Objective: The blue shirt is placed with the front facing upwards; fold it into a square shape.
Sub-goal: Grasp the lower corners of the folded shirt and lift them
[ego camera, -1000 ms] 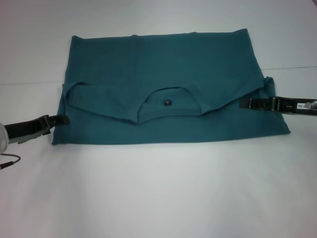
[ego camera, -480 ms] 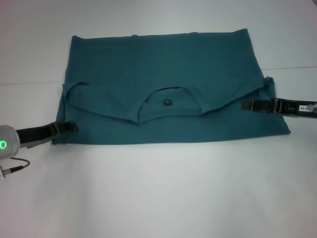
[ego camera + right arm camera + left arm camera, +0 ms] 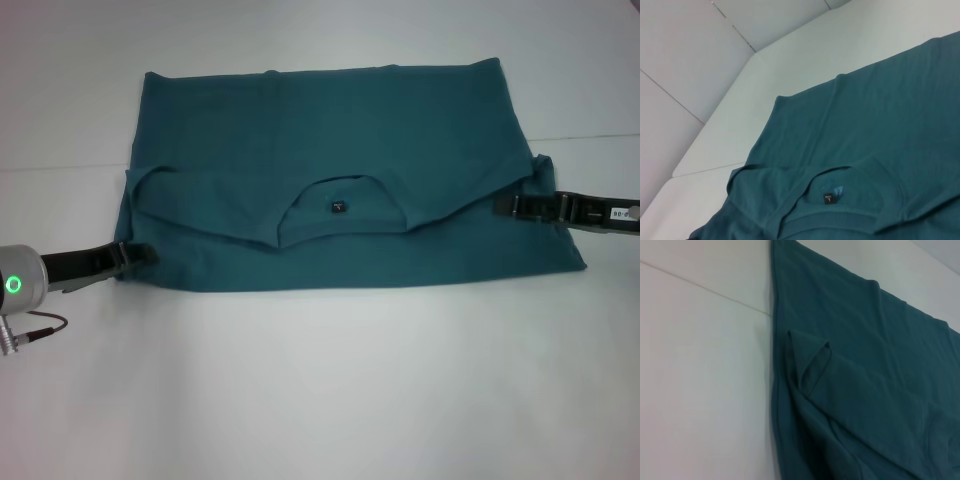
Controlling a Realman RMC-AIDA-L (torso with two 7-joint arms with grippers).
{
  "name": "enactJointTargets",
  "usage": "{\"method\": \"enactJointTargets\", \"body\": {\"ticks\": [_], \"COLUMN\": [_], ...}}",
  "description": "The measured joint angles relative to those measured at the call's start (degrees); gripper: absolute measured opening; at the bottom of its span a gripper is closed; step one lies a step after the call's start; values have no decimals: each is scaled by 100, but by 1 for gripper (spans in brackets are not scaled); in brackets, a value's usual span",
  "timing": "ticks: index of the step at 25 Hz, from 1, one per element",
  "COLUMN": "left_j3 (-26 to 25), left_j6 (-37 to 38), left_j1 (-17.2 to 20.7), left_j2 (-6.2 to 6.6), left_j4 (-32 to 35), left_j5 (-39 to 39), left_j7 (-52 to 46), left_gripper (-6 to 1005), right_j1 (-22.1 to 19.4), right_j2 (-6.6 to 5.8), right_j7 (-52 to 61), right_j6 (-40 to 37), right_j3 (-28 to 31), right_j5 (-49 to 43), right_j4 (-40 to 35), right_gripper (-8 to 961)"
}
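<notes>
Clearly the shirt, half-folded across the upper middle of the surface, could drag askew if the left gripper and right gripper, whose grip I cannot tell, pull unevenly at its side edges.

White table with a pale wall behind it.
The table surface is plain and matt, running across the whole head view; a thin seam line crosses it from side to side toward the far part. In the right wrist view the pale wall shows straight panel joints running diagonally above the table's edge.
</notes>
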Motion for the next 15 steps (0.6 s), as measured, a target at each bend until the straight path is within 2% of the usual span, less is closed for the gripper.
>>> {"method": "enactJointTargets", "body": {"ticks": [4,7,11,15], "left_j3": [3,4,-51,-252], "left_j6": [7,89,397,795], "left_j1": [-5,-56,-122,-126], "left_j2": [0,32,100,126], "left_j4": [3,-4,7,152], "left_j5": [0,0,65,8], "left_j7": [0,-33,-174,-200], "left_gripper": [401,198,146,94], "right_j1": [39,52,78,243], "right_j2": [-10,-42,-145,-326], "right_j7": [2,32,127,650], "right_j6": [-45,-86,-108,48], "right_j3": [-18,-51,-61,-44], "right_j5": [-3,-24,-164,-857], "right_j4": [0,0,-18,-50], "right_gripper": [566,566,566,566]}}
